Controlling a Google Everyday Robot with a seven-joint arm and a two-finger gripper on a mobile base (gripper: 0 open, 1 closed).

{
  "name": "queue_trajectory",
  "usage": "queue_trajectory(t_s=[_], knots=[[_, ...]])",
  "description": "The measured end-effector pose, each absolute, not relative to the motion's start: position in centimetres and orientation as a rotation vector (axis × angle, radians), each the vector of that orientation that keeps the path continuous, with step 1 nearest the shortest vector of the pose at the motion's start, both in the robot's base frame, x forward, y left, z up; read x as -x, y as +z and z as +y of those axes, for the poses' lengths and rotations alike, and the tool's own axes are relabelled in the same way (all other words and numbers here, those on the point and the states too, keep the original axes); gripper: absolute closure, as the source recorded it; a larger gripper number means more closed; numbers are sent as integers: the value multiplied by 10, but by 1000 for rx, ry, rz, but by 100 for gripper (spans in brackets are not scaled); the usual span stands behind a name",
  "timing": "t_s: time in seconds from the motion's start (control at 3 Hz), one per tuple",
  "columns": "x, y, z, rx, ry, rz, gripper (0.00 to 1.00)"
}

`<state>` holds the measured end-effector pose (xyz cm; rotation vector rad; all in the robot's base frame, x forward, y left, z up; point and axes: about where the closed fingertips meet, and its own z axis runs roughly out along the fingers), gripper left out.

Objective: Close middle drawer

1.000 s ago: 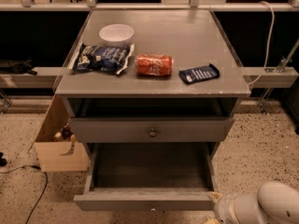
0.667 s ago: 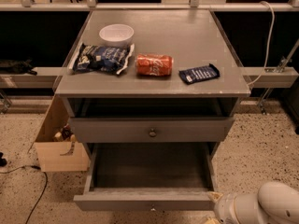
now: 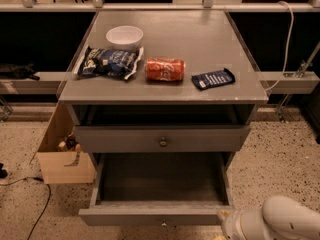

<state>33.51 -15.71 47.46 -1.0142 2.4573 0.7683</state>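
Note:
The middle drawer [image 3: 155, 215] is pulled far out at the bottom of the grey cabinet. Its shallow inside [image 3: 162, 176] shows nothing in it, and its flat front faces me with a small knob at the centre. Above it sits the taller-fronted upper drawer [image 3: 125, 140] with a round knob [image 3: 163, 142], and a dark gap shows between that drawer and the cabinet top. The lowest drawer is hidden. My gripper [image 3: 223, 220] is at the end of the white arm [image 3: 282, 219], low at the right, close to the right end of the middle drawer's front.
On the cabinet top [image 3: 200, 44] are a white bowl [image 3: 124, 36], a blue chip bag [image 3: 107, 62], an orange can [image 3: 165, 69] lying on its side and a dark blue snack bar [image 3: 213, 78]. A cardboard box [image 3: 62, 159] stands to the left on the speckled floor, with a cable [image 3: 42, 209] beside it.

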Motion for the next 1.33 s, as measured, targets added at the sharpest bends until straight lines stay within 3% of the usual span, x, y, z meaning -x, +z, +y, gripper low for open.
queue_trajectory(t_s=[0.67, 1.33], knots=[[-290, 424, -159, 982, 837, 2554, 0], [-299, 390, -110, 1170, 839, 2546, 0]])
